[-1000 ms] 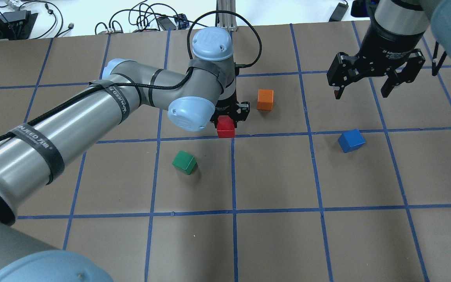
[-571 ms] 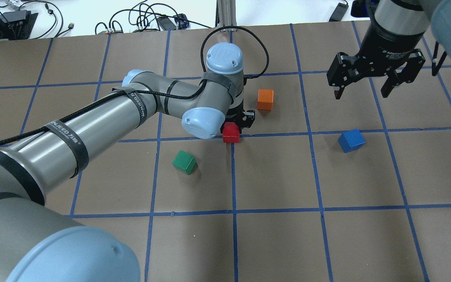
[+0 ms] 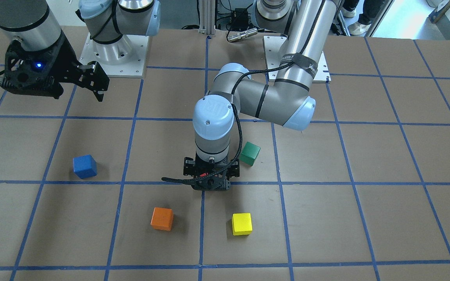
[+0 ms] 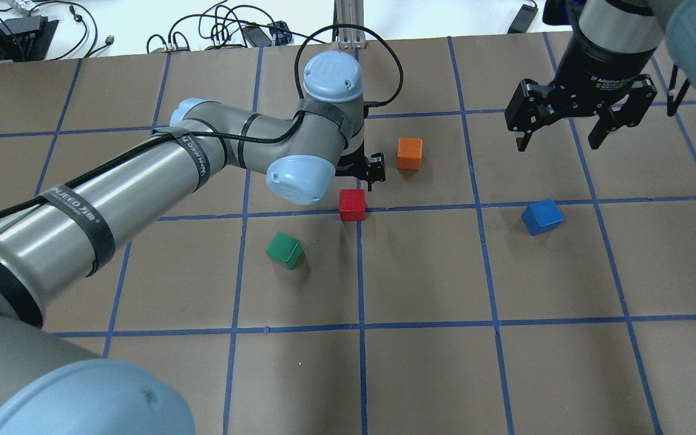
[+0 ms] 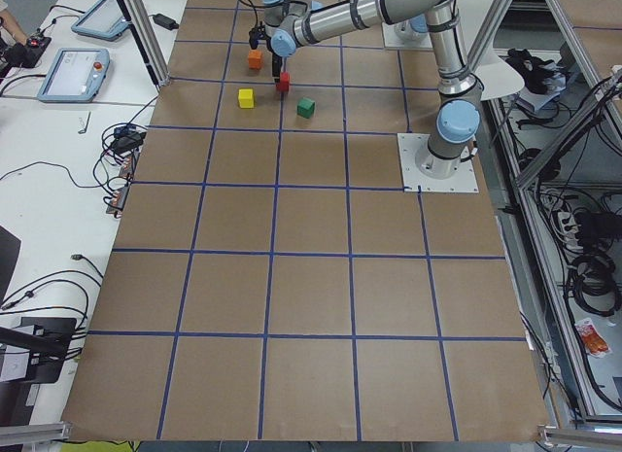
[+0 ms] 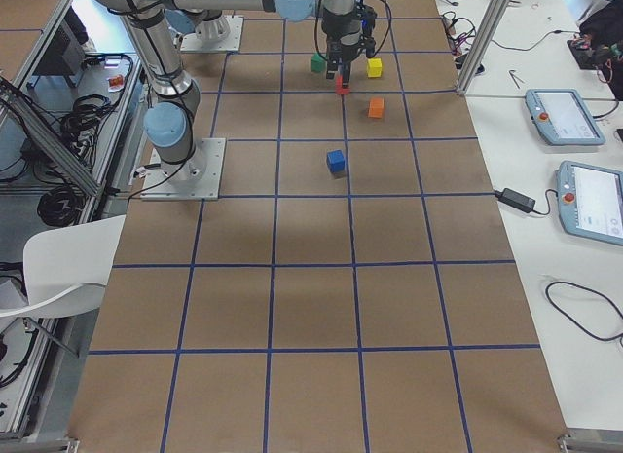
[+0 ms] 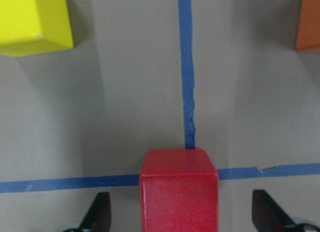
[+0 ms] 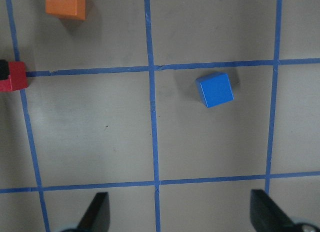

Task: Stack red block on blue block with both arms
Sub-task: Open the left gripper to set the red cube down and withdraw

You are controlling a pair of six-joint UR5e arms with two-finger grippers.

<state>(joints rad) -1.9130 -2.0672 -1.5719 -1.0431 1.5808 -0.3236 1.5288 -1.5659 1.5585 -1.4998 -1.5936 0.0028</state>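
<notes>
Red block [image 4: 352,204] is seen resting on the table [image 4: 420,272] at a crossing of blue tape [image 7: 186,67]. It lies between the fingers [image 7: 99,216] of the left gripper [image 7: 181,216], which are spread wide, with a gap on each side and no contact. As a cube it has no long axis; its faces are squared to the tape.

Yellow cube [image 7: 32,20] and orange cube [image 7: 310,22] are noted ahead of the fingertips, one off to each side.

Blue block [image 8: 215,89] is found ahead of the right gripper [image 4: 558,144], whose fingers are also held apart. It is turned slightly off the grid and lies well apart from the red block.

Green cube [image 4: 285,250] is noted near the red block.
</notes>
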